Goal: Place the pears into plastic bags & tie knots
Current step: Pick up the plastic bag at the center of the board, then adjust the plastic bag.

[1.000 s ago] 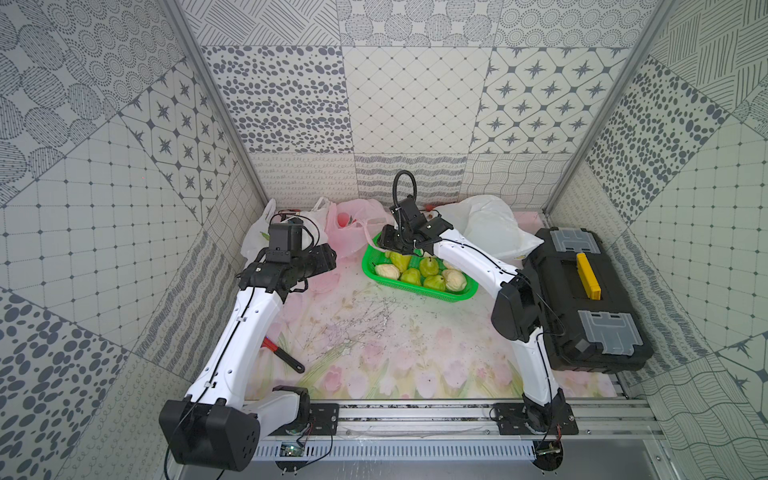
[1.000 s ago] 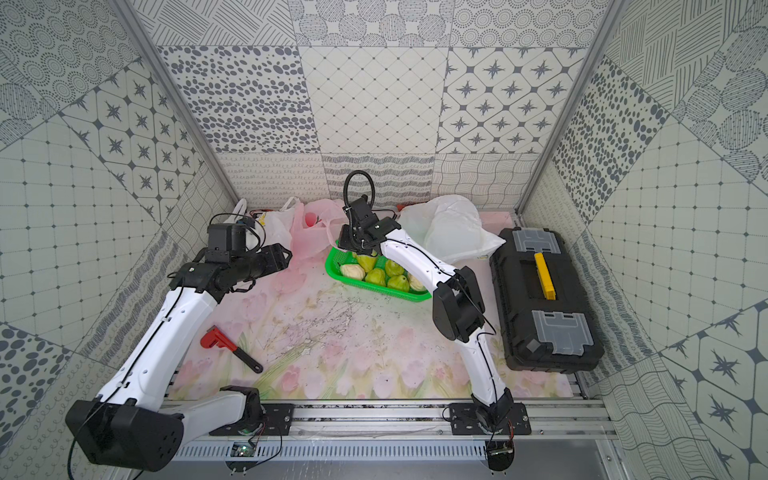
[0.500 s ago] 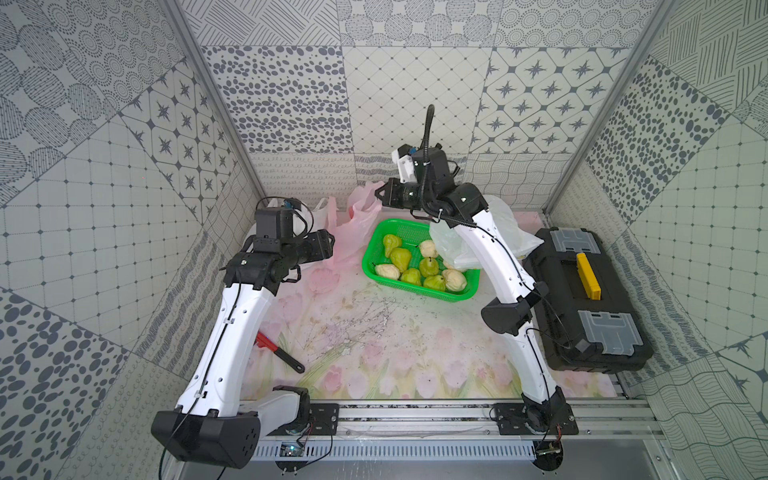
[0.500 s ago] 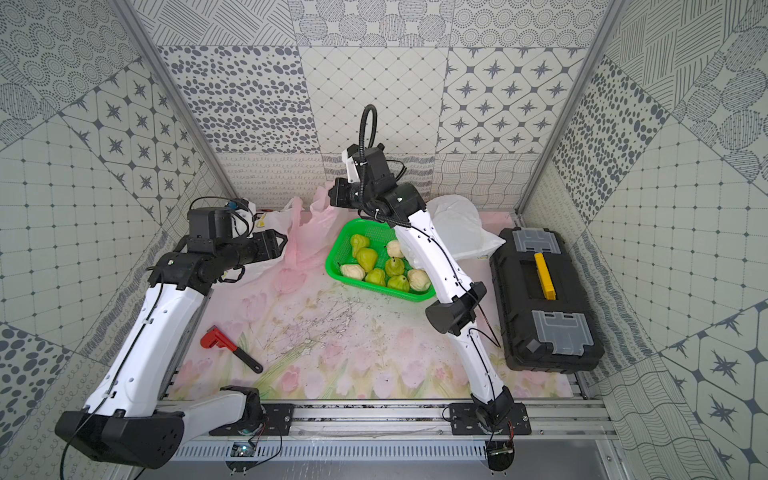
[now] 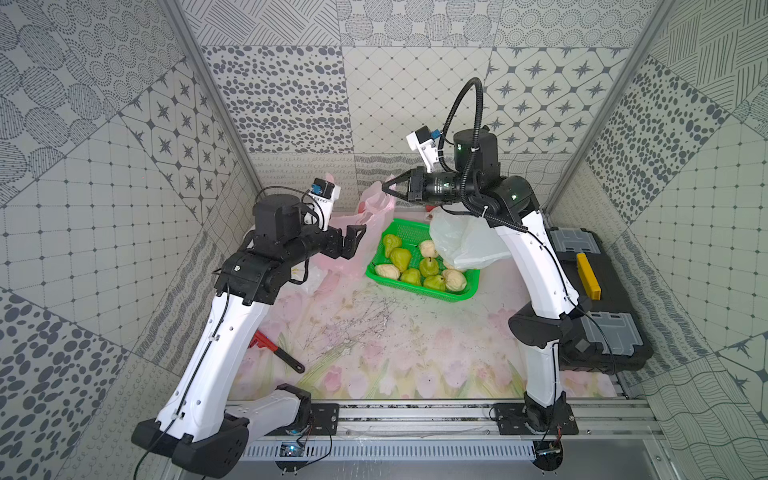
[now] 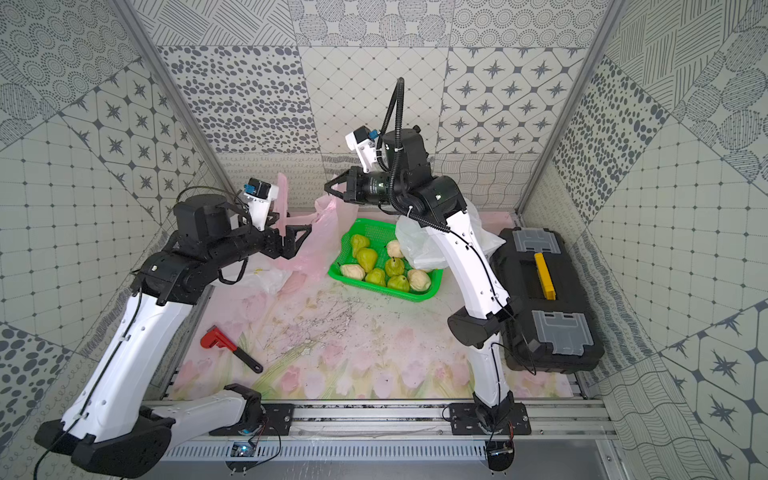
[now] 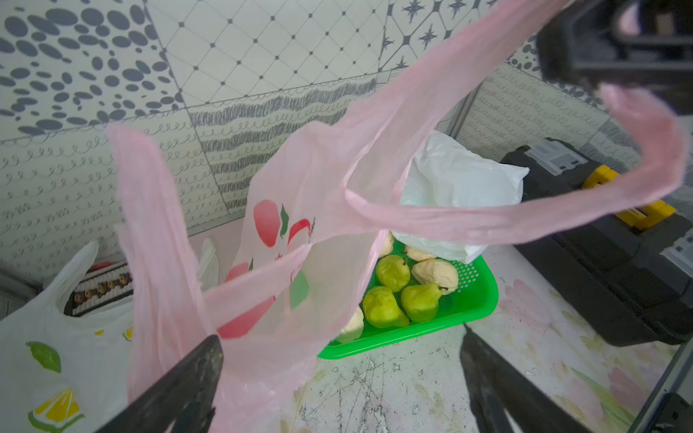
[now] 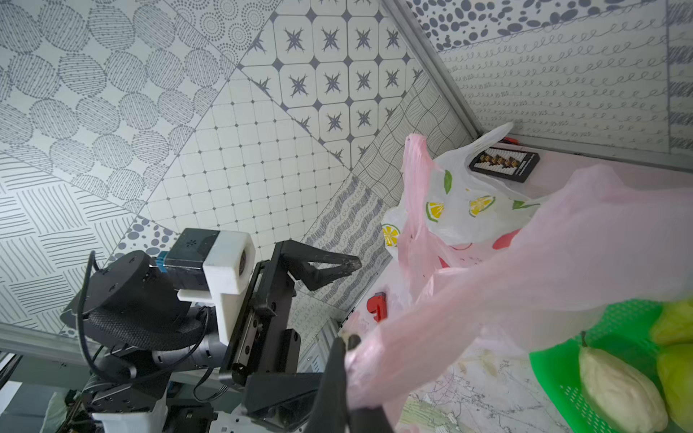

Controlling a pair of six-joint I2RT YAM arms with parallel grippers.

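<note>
Left of centre in a top view, the left gripper [image 5: 354, 243] stands spread at the pink bag [image 5: 376, 203], gripping nothing; upper centre, the right gripper [image 5: 385, 188] pinches its handle; further right, the pears [image 5: 419, 266] lie in the green basket [image 5: 469, 286]; judging by this, none bagged, no knot tied yet.

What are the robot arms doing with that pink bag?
The right gripper is pinched shut on a handle of the pink bag, holding it up beside the green basket. The left gripper is wide open next to the bag, gripping nothing. All the pears in view sit in the basket; none seems bagged yet.
</note>
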